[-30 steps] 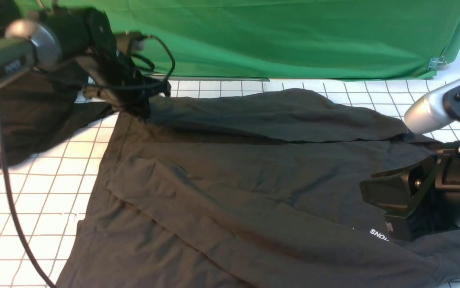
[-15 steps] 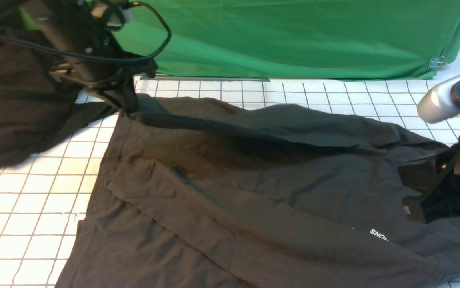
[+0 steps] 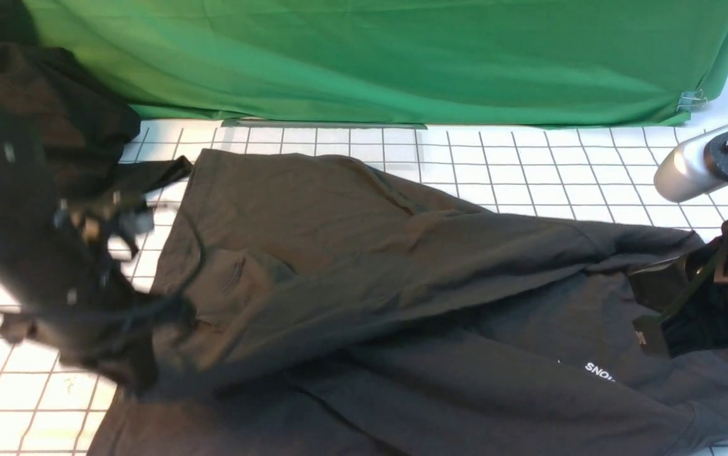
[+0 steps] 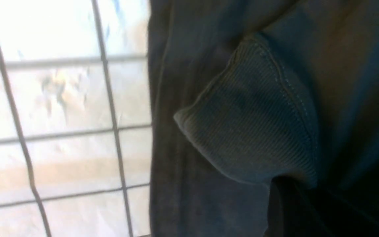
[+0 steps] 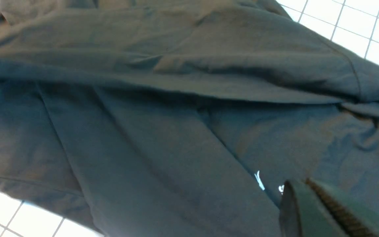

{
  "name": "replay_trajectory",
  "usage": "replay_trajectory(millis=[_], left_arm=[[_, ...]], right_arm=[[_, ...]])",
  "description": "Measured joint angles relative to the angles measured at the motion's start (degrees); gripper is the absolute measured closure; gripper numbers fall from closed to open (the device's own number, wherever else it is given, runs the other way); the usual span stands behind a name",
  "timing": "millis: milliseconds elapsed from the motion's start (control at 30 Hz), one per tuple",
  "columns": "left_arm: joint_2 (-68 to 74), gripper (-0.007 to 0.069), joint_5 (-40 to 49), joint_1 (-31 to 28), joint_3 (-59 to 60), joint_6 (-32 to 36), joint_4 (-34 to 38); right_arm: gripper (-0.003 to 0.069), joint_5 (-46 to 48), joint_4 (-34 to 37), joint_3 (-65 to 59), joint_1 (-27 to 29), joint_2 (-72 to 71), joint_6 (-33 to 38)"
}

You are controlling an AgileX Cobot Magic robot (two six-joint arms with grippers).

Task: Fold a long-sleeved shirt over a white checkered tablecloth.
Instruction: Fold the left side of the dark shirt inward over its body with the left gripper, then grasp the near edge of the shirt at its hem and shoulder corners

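Jaws of right gripper (image 3: 649, 310) pressed together, ribbed pad (image 5: 328, 207) flat against its partner in the wrist view. Hangs well above the right end of the shirt (image 3: 402, 285), just beside the white print (image 3: 599, 372); no contact with the cloth.

Jaws of left gripper (image 3: 139, 364): nearly shut, likely clenched on the cloth. Smeared by blur in the front view, with only a dark finger (image 4: 291, 210) showing in the wrist view. Sits at the shirt's near left edge, finger right against a ribbed cuff (image 4: 252, 121) standing up off the body cloth.

From the cuff, sleeve folded as a long band, slantwise across the shirt's body toward the right gripper.

Shirt spread and creased on the tablecloth (image 3: 528, 164), covering the middle and right, with grid squares bare to the left and along the far side.

Farther out: darker garment heap (image 3: 54, 107) at the far left, partly behind the left arm; green backdrop (image 3: 402, 57) along the tablecloth's far edge.
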State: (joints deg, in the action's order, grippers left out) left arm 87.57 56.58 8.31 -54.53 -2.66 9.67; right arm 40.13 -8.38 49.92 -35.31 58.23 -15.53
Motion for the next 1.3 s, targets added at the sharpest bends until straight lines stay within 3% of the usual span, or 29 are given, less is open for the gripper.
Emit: replay_trajectory(millis=[167,300,400,533,967,1100,1167,1233,1267,1300], left_arm=[[-0.1,0.0379,-2.1,0.0,2.9,1.0,-0.5],[-0.5,0.0221,1.8,0.0,3.0,0.9,-3.7],[-0.5,0.0149,6.1,0.0,3.3,-2.1,-7.8],[-1.5,0.0117,8.0,0.0,6.6,-4.7,-9.7],[-5.6,0.0126,-7.3,0.0,18.5,-10.9,-10.7],[-3.3,0.0172,-9.5,0.0,19.0,-12.3,-10.6],[-3.0,0.0229,-9.4,0.0,19.0,-12.3,-9.7],[-2.9,0.0349,-9.4,0.0,19.0,-10.7,-7.6],[-2.9,0.0374,-9.4,0.0,19.0,-10.0,-7.3],[-2.9,0.0467,-9.3,-0.1,19.0,-8.4,-6.3]], right_arm=[[0.0652,0.0,0.1,0.0,0.0,0.0,0.0],[0.0650,0.0,0.2,0.0,0.0,0.0,0.0],[0.0648,0.0,0.2,0.0,0.0,0.0,-0.2],[0.0645,0.2,0.2,0.0,0.0,0.0,-0.4],[0.0638,0.5,0.2,0.0,0.0,0.0,-1.1],[0.0634,1.5,0.2,0.0,0.0,0.0,-1.1],[0.0630,2.9,0.3,0.0,0.0,0.0,-0.6],[0.0629,6.3,0.7,0.0,0.0,0.0,1.7],[0.0629,6.9,0.9,0.0,0.0,0.0,1.9],[0.0628,9.3,2.0,0.0,0.0,0.1,4.0]])
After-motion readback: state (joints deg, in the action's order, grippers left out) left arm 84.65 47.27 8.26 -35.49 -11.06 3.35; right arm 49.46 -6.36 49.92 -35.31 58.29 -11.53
